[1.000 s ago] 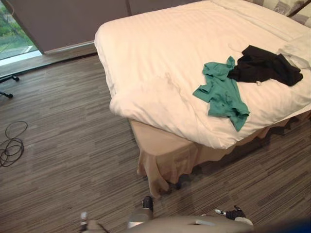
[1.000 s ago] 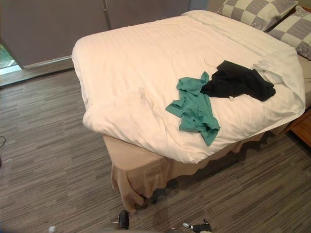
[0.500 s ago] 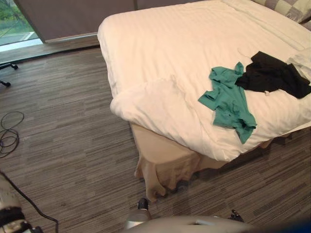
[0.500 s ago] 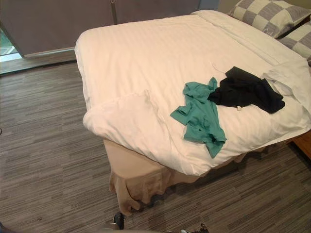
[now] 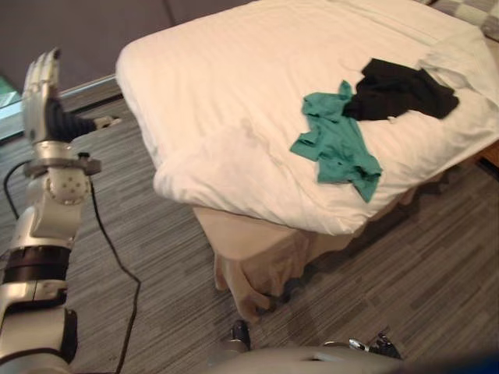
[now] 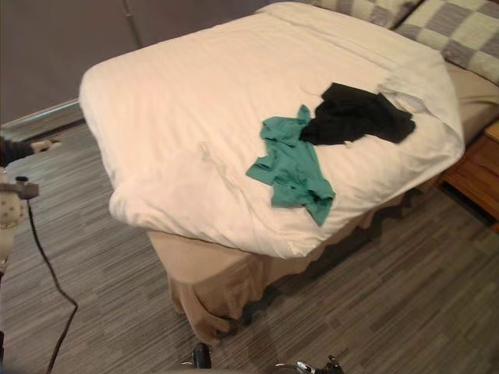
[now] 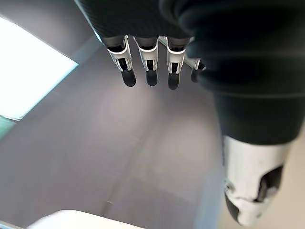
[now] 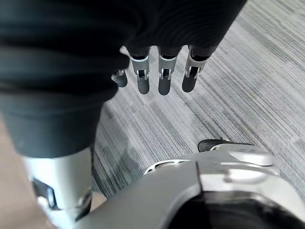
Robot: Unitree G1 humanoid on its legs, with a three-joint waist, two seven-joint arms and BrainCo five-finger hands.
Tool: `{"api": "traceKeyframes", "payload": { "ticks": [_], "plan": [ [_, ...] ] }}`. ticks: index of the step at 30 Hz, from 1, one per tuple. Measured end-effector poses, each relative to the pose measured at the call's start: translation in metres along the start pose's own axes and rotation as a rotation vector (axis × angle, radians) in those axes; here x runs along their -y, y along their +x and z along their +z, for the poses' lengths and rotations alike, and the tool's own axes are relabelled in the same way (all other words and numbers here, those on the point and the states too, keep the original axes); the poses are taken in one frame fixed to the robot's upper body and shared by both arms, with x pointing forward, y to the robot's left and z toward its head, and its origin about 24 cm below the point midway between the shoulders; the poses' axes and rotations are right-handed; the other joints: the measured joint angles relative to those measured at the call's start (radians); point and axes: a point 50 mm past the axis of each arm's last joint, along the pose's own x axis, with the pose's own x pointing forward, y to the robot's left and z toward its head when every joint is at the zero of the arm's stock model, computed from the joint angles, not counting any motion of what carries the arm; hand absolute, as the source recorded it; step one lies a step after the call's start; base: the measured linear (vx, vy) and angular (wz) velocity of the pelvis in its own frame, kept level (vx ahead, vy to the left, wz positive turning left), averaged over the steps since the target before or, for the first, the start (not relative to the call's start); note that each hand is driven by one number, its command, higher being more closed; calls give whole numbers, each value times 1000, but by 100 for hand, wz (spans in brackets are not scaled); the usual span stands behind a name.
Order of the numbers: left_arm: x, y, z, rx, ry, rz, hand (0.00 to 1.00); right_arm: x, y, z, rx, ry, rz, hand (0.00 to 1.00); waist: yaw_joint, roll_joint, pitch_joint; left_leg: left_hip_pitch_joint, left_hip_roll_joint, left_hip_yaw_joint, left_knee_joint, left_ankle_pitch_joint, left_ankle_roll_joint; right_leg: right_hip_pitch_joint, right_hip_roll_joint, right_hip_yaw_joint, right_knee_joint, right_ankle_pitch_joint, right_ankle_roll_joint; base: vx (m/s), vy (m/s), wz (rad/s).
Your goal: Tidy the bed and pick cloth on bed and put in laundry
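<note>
In the left eye view, the green cloth [image 5: 337, 148] lies on the white duvet [image 5: 226, 86] near the bed's near edge, with its upper end touching the black cloth [image 5: 398, 89] further in. My left hand [image 5: 43, 86] stands upright over the floor [image 5: 140, 234] off the bed's corner, well apart from both cloths. Its fingers are straight and hold nothing. I judge this is the approach, so I would bring the body up to the bedside beside the green cloth before reaching.

In the right eye view, the green cloth's lower tip sits close to the duvet's edge. Checked pillows [image 6: 460, 27] lie at the head and a wooden nightstand [image 6: 477, 167] stands beside the bed. I would take the green cloth at its bunched middle, keeping the duvet out of the pinch. I would lift it slowly so the black one is not dragged along.

In the left wrist view, the fingers [image 7: 150, 71] are straight and side by side, with the thumb apart and nothing between them.

In the right wrist view, my right hand [image 8: 163, 81] points at the floor with its fingers straight and empty. That leaves it free to take the black cloth.
</note>
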Motion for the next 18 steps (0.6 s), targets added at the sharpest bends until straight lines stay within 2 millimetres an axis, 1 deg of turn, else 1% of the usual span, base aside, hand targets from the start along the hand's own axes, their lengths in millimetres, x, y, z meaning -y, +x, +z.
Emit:
{"api": "traceKeyframes", "payload": {
  "ticks": [2,3,4,5,7,10,12,14,15,16,18],
  "plan": [
    [11,11,7,25,42,-57,0,1,0,4,17,3,-4,0,-30,6,3,-22,3,1,0,8,1,-22,2,0,-6,-3,5,-110,-17,-14],
    [12,14,9,29,52,-67,0,1,0,5,22,4,-5,0,-34,9,5,-33,5,3,0,12,2,-34,3,0,-6,-3,5,-121,-11,-9],
    [14,21,13,37,72,-77,0,2,1,8,36,6,-10,0,-47,14,20,-46,9,7,0,18,3,-49,7,2,-6,-1,8,-111,-6,-11],
    [16,26,16,48,99,-92,0,3,1,10,42,10,-17,0,-52,20,25,-64,13,10,0,24,4,-71,10,5,-5,1,11,-91,-1,-12],
    [18,32,20,61,129,-101,0,5,1,11,46,15,-29,0,-56,20,45,-71,18,23,0,26,4,-88,13,20,-3,5,12,-47,4,-18],
    [21,42,23,60,177,-129,0,5,2,13,42,19,-44,0,-75,21,54,-125,22,28,0,31,6,-143,17,26,-4,18,14,-14,4,-8],
    [23,48,18,34,250,-154,0,4,4,19,60,27,-49,0,-87,20,79,-150,21,35,6,36,8,-167,17,34,-4,27,16,42,12,-7],
    [29,46,5,-21,298,-211,0,2,6,26,72,37,-55,0,-90,18,98,-170,23,54,7,42,11,-197,18,51,4,36,17,65,-1,-19],
    [31,45,3,-31,308,-226,0,2,6,27,75,40,-57,0,-91,19,99,-177,23,56,7,44,11,-207,18,52,7,37,17,68,-5,-10],
    [33,44,0,-46,321,-249,0,1,7,30,82,45,-56,0,-97,15,106,-195,22,56,7,55,21,-224,17,62,11,39,17,69,-4,1],
    [31,48,0,-58,324,-246,0,-3,9,40,104,84,-52,0,-89,7,125,-225,30,59,7,78,25,-260,25,81,18,53,11,41,-19,-5]
  ]
}}
